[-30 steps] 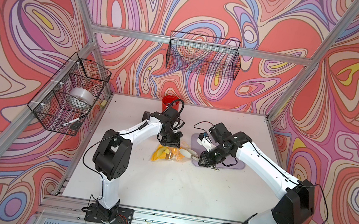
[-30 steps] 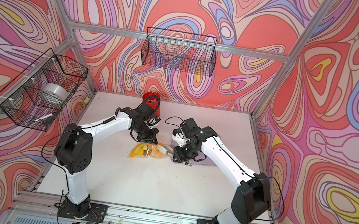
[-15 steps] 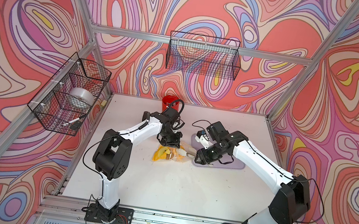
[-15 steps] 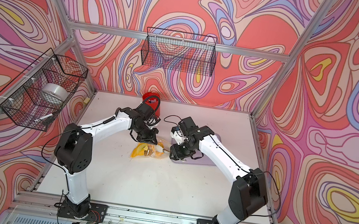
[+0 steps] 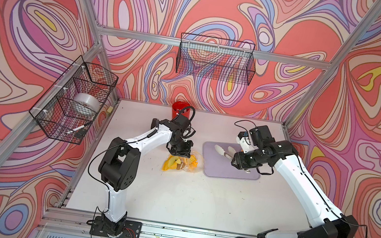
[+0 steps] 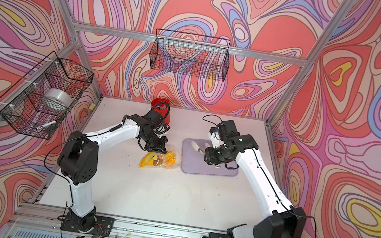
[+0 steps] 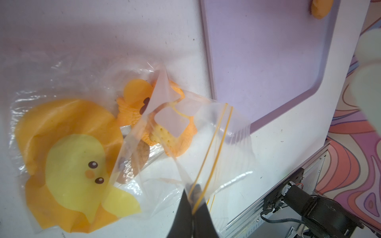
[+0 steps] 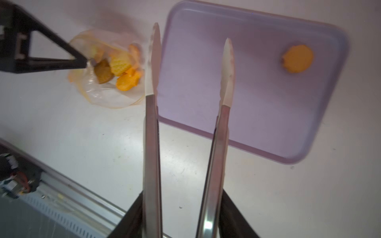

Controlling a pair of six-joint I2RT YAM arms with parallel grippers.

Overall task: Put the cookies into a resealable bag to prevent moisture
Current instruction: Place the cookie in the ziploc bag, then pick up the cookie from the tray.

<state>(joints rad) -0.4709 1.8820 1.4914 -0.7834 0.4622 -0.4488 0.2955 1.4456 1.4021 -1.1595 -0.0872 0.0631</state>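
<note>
- Overhead, both top views show a white table (image 5: 171,199) inside swirl-patterned walls. A red cup (image 5: 180,109) stands at the back edge, just behind the left arm's wrist.
- One wire basket (image 5: 215,59) hangs on the back wall. A second basket (image 5: 71,106) on the left wall holds a roll of tape (image 5: 85,103).
- A lilac tray (image 5: 230,173) lies flat, right of centre, with its near edge just beside the resealable bag (image 5: 183,164); the two are not touching.
- The right gripper (image 5: 235,160) is clamped on the handle end of the metal tongs (image 8: 151,127). The white tips (image 8: 227,68) are spread apart above the bag-side half of the tray.
- In the way between tips and bag mouth are the tray rim and a narrow strip of bare table. The black finger of the left arm reaches in at the mouth's edge.
- The left gripper (image 7: 193,198) is pinched tight on the bag's upper lip at the yellow zip line (image 7: 218,131). That lip is lifted and the mouth gapes toward the tray, while the printed body of the bag lies on the table.
- Several of the cookies sit inside the bag, just beyond the pinch: an orange fish (image 7: 131,112), a yellow square (image 7: 162,135) and a brown round (image 7: 140,158).
- One round orange cookie (image 8: 298,58) lies on the tray near a corner on the side away from the bag. It is well apart from the tong tips.
</note>
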